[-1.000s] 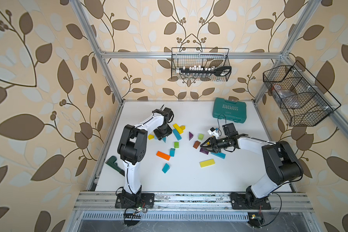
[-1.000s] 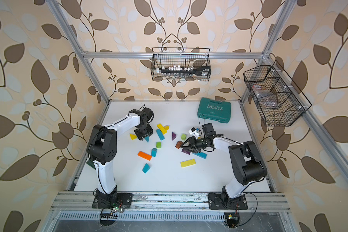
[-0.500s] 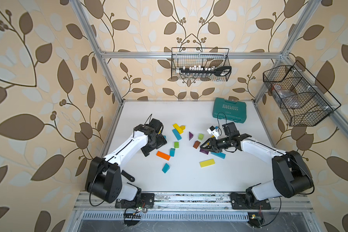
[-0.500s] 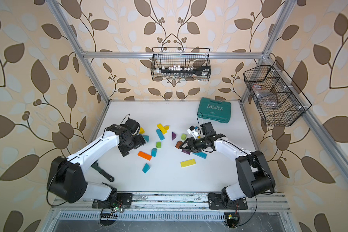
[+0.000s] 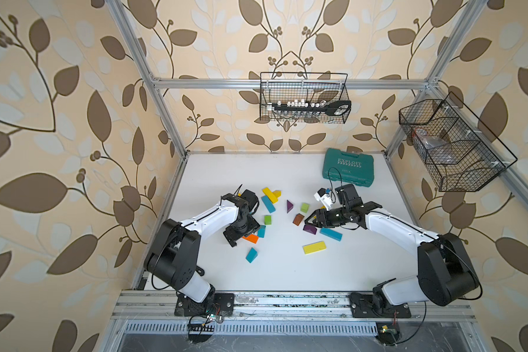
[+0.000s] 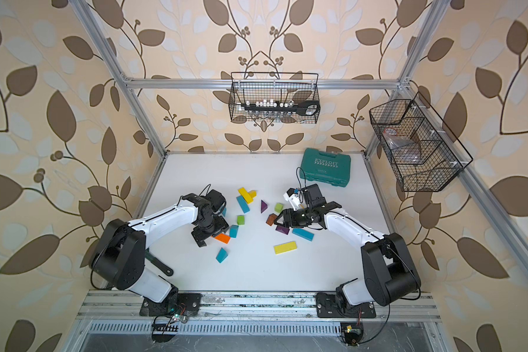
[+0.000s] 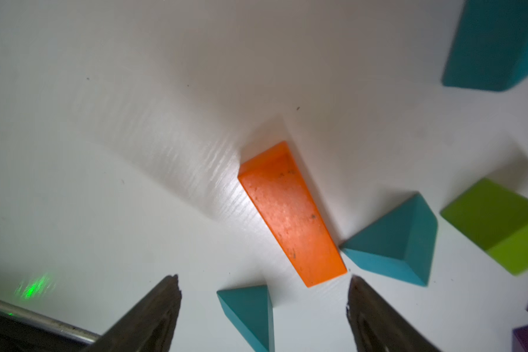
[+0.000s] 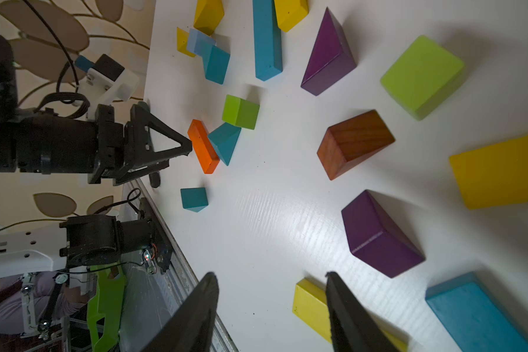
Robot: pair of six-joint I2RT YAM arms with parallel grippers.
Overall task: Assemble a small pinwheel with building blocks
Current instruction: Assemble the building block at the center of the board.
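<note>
At the left pincer: released, jaws spread wide, nothing clamped, tips pointed down close over the white worktop. Right at the tips, running out toward 3 o'clock in both top views, an orange bar, flat and ungripped. Against that bar, a teal wedge; at 2 o'clock, a green cube; at 5 o'clock, apart, a lone teal wedge.

At the right pincer: likewise released, jaws parted, empty. At 9 o'clock, near the tips, a brown wedge; at 6 o'clock, a purple wedge, then a yellow bar; at 4 o'clock, a teal bar. At 12 o'clock, a second green cube; at 10 o'clock, farther out, a long teal bar. At 1 o'clock, near the back edge, the teal EXPLOIT case. All blocks loose, scattered mid-worktop.
</note>
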